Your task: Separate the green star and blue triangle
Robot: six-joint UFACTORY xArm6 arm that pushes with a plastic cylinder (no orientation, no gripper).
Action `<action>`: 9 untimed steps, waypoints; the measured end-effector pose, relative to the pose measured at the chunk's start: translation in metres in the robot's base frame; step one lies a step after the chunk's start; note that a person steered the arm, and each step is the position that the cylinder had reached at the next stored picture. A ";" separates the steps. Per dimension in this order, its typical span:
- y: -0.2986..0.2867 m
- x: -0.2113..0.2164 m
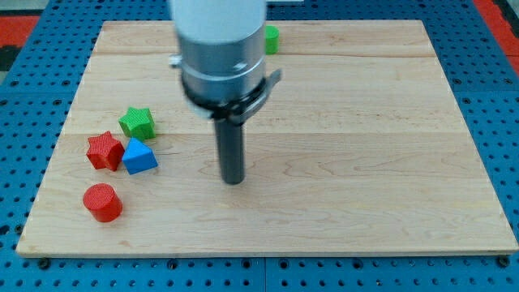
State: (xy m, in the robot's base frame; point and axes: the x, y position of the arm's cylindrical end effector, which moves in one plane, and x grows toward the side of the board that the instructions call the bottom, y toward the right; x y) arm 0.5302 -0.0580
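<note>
At the view's top our arm housing (pixel 220 49) runs out past the frame edge and looks blurred. It hides most of a green block (pixel 272 38) behind it, so we cannot make out that block's shape. The wooden board (pixel 365 146) loses part of its top edge behind the housing.

My tip (pixel 233 181) down; rod upright

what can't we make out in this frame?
- Green block at the view's top: the arm covers its left part, shape unreadable.
- Arm: upper body cut off by the top edge, blurred.
- Green star and blue triangle: touching or just apart, unclear.
- My tip shows, right of both.
</note>
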 end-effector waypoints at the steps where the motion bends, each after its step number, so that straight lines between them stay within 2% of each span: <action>1: -0.055 0.027; 2: -0.092 0.032; 3: -0.134 -0.008; 4: -0.130 -0.059; 5: -0.077 -0.106; 6: -0.057 -0.124; 7: -0.101 -0.117; 8: -0.122 -0.117; 9: -0.160 -0.134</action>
State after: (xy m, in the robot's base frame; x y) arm 0.3958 -0.2177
